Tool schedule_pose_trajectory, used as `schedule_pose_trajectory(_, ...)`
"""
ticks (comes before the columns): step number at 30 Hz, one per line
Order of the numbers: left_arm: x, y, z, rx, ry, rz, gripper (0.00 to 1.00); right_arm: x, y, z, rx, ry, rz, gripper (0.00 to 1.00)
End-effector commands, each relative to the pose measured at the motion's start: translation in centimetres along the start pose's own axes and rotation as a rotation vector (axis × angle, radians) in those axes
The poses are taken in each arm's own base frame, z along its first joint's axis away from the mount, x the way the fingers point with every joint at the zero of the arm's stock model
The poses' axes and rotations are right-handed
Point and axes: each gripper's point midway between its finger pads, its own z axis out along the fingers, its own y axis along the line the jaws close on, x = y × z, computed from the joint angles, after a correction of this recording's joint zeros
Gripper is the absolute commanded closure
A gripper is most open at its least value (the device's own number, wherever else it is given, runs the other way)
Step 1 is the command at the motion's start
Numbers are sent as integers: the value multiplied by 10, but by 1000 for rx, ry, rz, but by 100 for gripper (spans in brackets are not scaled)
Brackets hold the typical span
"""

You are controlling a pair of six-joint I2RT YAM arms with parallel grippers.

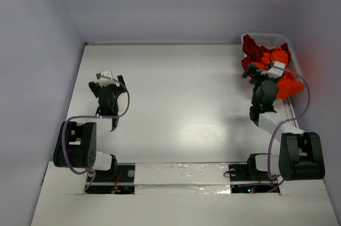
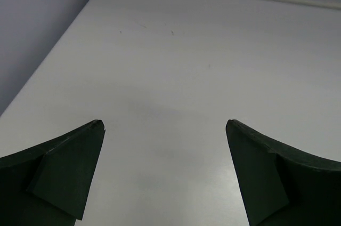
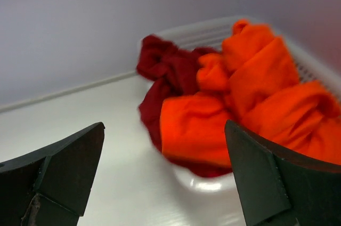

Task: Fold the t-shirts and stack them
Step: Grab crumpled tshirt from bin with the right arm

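Note:
A bright orange t-shirt [image 1: 281, 71] and dark red t-shirts [image 1: 252, 51] lie crumpled in a white lattice basket [image 1: 265, 38] at the far right. In the right wrist view the orange shirt [image 3: 250, 98] spills over the basket's near rim with dark red cloth [image 3: 165, 71] behind and under it. My right gripper [image 3: 165, 130] is open and empty, just in front of the pile; it also shows in the top view [image 1: 254, 72]. My left gripper [image 2: 165, 124] is open and empty over bare table at the left; it also shows in the top view [image 1: 106, 79].
The white table [image 1: 181, 98] is walled by grey panels on the left, back and right. The basket's near rim [image 3: 213, 180] stands right before my right gripper. Purple cables loop from both arms.

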Motion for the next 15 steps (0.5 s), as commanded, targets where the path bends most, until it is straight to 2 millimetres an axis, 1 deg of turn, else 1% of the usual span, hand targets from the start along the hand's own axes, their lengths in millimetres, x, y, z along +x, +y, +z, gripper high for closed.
schedule_pose_trajectory(1, -70, 8, 36, -127, -20, -70, 1, -63, -7, 36, 131, 13, 27, 0)
schedule_pose_trajectory(2, -118, 1, 54, -131, -67, -132, 1, -71, -2, 39, 117, 14, 42, 0)
schedule_pose_trajectory(3, -99, -3, 58, -134, 64, -119, 1, -69, 1, 39, 116, 53, 85, 0)
schedule_pose_trajectory(4, -110, -8, 64, -126, 84, -142, 1, -76, 6, 42, 106, 65, 104, 0)
schedule_pose_trajectory(5, -150, -18, 75, -98, 43, -200, 1, -100, 13, 51, 89, 45, 128, 0)
schedule_pose_trajectory(6, -140, -27, 77, -63, 125, -189, 1, -92, 20, 51, 64, 117, 131, 0)
schedule_pose_trajectory(7, -150, -31, 79, -51, 128, -205, 1, -94, 24, 54, 56, 144, 137, 0)
schedule_pose_trajectory(8, -170, -37, 80, -21, 100, -236, 1, -112, 29, 65, 60, 141, 160, 0)
schedule_pose_trajectory(9, -181, -44, 77, 17, 85, -254, 1, -114, 24, 70, 126, 149, 225, 0)
schedule_pose_trajectory(10, -190, -61, 74, 117, 79, -270, 1, -102, 14, 66, 205, 221, 243, 0)
schedule_pose_trajectory(11, -201, -72, 70, 187, 65, -278, 1, -96, 8, 64, 271, 265, 271, 0)
schedule_pose_trajectory(12, -212, -83, 65, 257, 44, -275, 1, -99, -2, 64, 368, 309, 282, 0)
schedule_pose_trajectory(13, -219, -104, 56, 368, 50, -281, 1, -102, -4, 66, 388, 323, 272, 0)
schedule_pose_trajectory(14, -238, -108, 53, 393, 27, -302, 1, -104, -5, 66, 400, 330, 261, 0)
schedule_pose_trajectory(15, -234, -109, 54, 384, 69, -325, 1, -105, -5, 67, 401, 330, 258, 0)
